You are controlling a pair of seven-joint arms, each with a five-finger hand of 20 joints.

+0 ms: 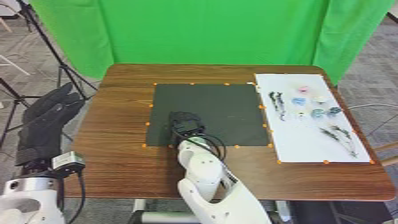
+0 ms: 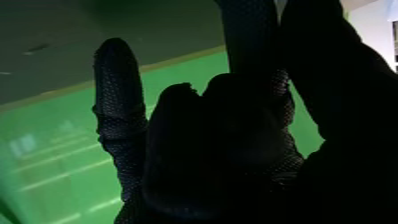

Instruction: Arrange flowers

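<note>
Flowers (image 1: 304, 89) lie on the white sheet (image 1: 298, 150) at the table's (image 1: 115, 170) right side, apart from the right hand (image 1: 185, 122). Principal risk: thin stems (image 1: 274, 100) set close together may snag or roll if a finger brushes a neighbour during pickup; a firm pinch could bend them. Right hand is over the dark mat (image 1: 209, 95), fingers loosely spread, some bent, nothing pinched. Left hand (image 1: 40, 132) is beside the table, fingers extended.
</note>
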